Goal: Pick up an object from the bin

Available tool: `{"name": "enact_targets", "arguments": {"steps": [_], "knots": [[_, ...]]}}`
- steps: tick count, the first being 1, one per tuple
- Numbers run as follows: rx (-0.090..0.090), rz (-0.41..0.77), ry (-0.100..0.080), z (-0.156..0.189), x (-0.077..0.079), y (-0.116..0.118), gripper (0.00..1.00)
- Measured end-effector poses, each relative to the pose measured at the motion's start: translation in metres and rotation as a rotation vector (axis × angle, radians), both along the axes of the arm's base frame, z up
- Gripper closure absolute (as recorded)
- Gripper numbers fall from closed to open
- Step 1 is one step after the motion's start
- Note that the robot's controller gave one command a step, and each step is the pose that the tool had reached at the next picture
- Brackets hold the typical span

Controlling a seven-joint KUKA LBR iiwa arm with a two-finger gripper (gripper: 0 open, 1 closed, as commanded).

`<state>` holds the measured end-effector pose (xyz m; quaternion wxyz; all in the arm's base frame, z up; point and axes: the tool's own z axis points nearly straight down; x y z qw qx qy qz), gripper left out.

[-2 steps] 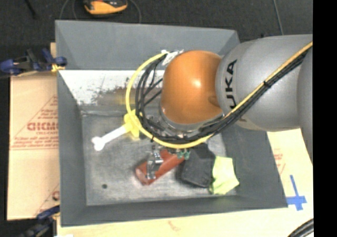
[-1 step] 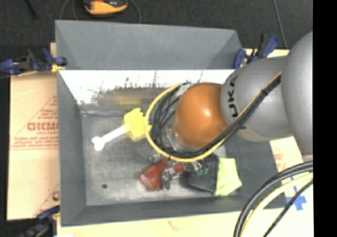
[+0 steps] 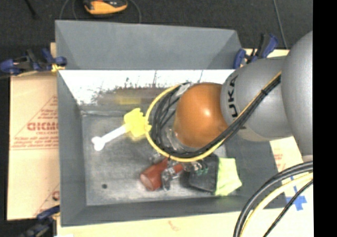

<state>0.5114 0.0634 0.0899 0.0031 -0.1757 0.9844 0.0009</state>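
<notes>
The bin (image 3: 73, 141) is grey, its floor scuffed with pale speckles. Left of the orange cover (image 3: 200, 115) lies a tool (image 3: 118, 133) with white handle and yellow head. Below the cover: a red-brown cylinder (image 3: 151, 176), a black block (image 3: 202, 179) and a yellow-green cloth (image 3: 229, 177).

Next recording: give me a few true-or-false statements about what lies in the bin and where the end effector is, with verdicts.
1. A white-handled tool with a yellow head lies in the left half of the bin. True.
2. The end effector is over the bin's upper left corner. False: it is low in the view, right beside the reddish-brown object.
3. A yellow-green piece lies against a dark object at the bin's lower right. True.
4. The reddish-brown object rests on the tool's white handle. False: it lies apart from it, with bare bin floor between.
</notes>
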Motion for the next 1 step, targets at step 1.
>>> {"name": "enact_targets", "arguments": {"steps": [1], "knots": [[-0.002, -0.063, 0.002, 0.1395, 0.0413, -0.0015, 1.0]]}}
